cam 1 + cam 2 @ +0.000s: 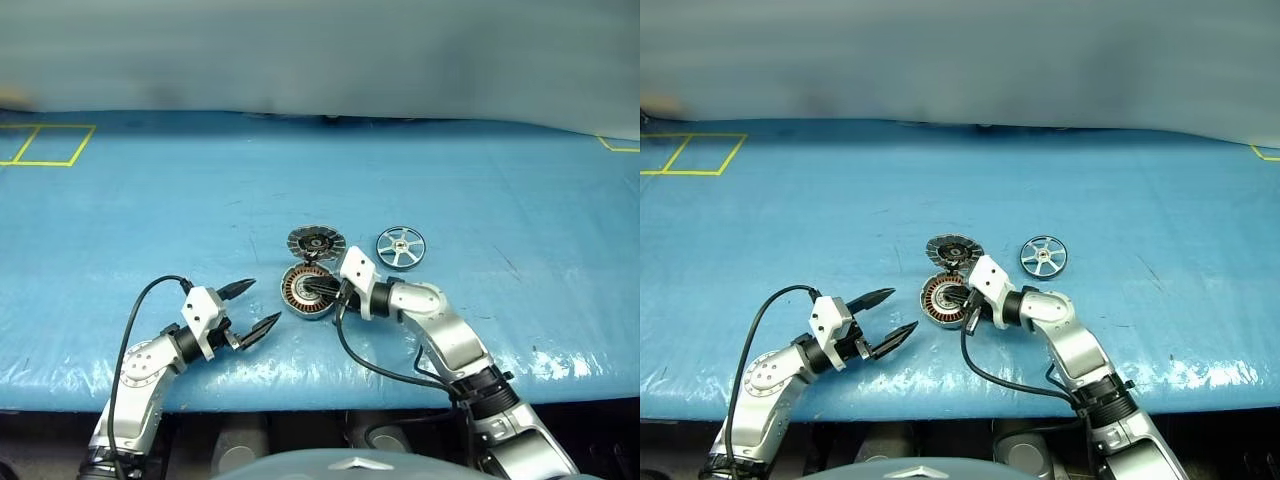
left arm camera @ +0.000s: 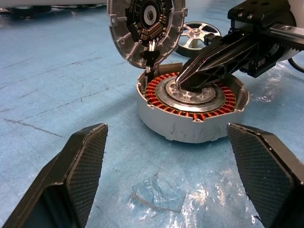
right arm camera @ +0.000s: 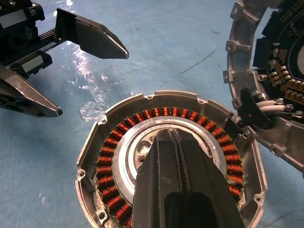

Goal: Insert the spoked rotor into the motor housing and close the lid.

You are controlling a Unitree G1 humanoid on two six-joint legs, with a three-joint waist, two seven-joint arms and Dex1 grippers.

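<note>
No readable writing or brand marks anywhere that I can make out. Going left to right on the blue table cover (image 1: 150, 200): yellow tape lines (image 1: 45, 145) sit at the far left corner, with loads of bare blue around them. The left gripper (image 1: 252, 307) hangs near the front edge with its fingers spread wide, holding nothing, aimed at the motor housing (image 1: 300, 292) with a clear gap between. The housing lies flat with its copper windings facing up, and the lid (image 1: 316, 242), hinged to its far side, is flipped open so the segmented inside shows. The right gripper (image 3: 171, 142) comes in from the right, fingers pinched fully together, tips resting on the housing's silvery centre. The spoked rotor (image 1: 400, 246) lies flat just right of the lid, apart from both grippers. Open cover beyond it to the right edge.
</note>
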